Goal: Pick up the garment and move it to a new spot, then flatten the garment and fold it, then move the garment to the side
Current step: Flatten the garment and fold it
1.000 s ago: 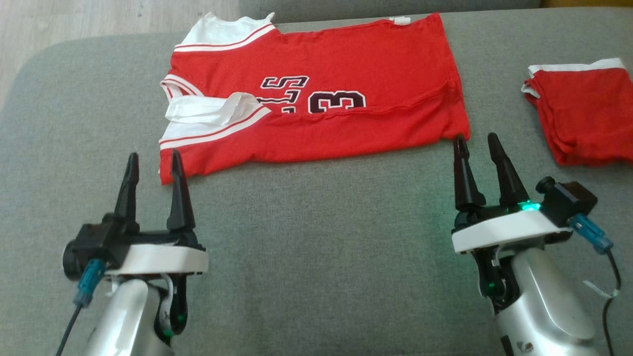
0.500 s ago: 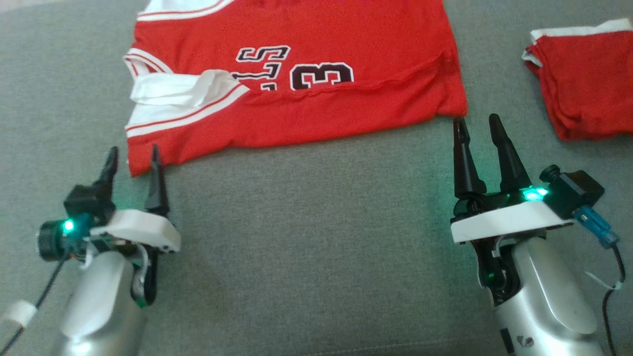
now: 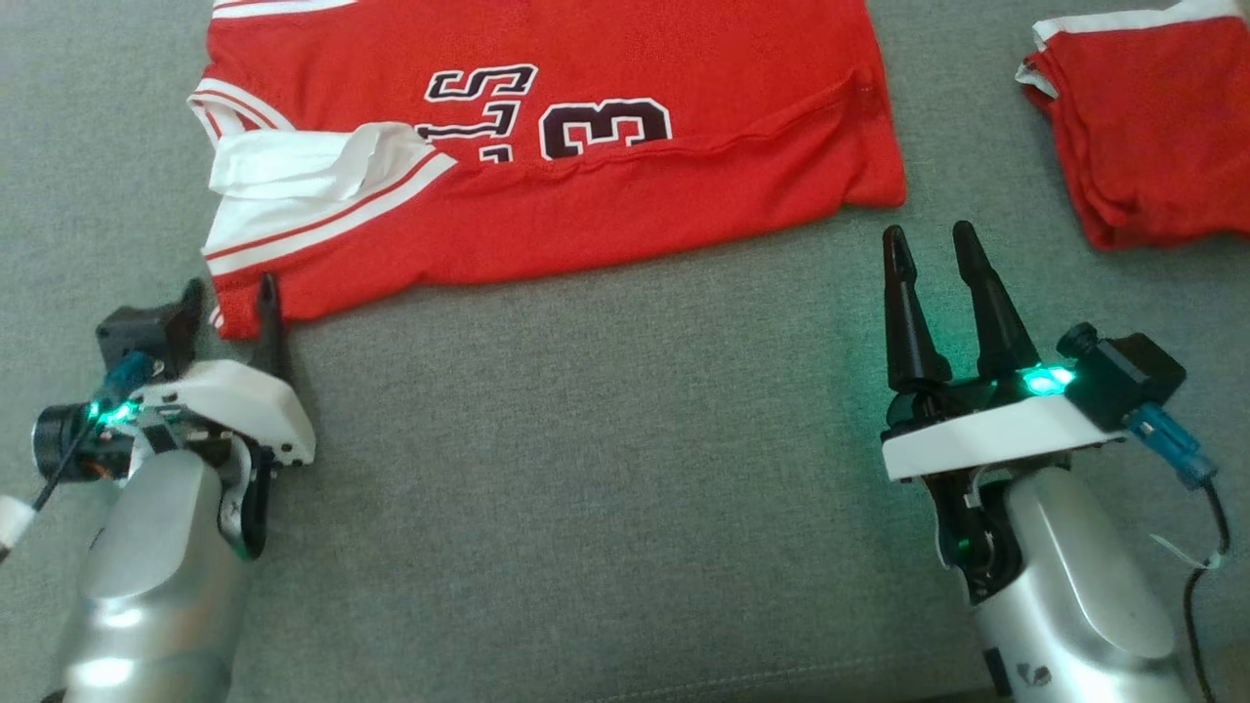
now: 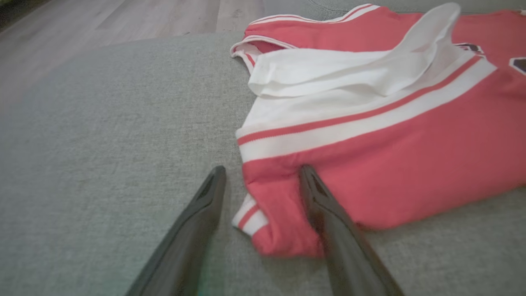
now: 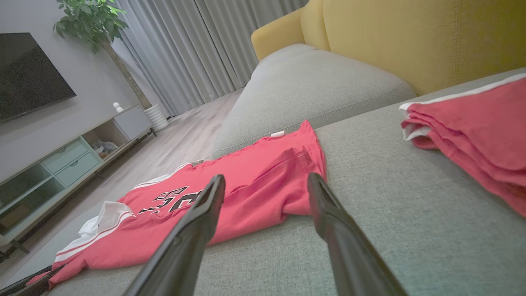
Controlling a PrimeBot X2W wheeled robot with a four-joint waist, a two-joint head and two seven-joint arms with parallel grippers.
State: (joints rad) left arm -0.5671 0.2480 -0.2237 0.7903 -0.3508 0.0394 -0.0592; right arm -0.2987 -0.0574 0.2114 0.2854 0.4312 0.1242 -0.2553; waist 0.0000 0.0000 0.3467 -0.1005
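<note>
The red jersey [image 3: 547,176] lies on the grey sofa cushion [image 3: 605,469] with its near side folded over its front, its partly covered number facing up and its far part cut off by the top of my head view. A wide bare stretch of cushion runs between its near edge and me. Past its left side the cushion ends at the wooden floor [image 4: 123,20]. To the right, well apart, rests a folded red garment [image 3: 1143,127], with the yellow backrest [image 5: 411,37] behind it.

My left gripper [image 3: 231,288] is spread wide and straddles the jersey's near left corner: one finger sits over the red fabric, the other over bare cushion just beside the striped cuff. It holds nothing. My right gripper [image 3: 928,234] is also spread and empty, just short of the near right corner.

Since a second ago my head has tipped, so the whole scene shifts. My left gripper has closed in on that corner, and my right now stands slightly off its corner.
</note>
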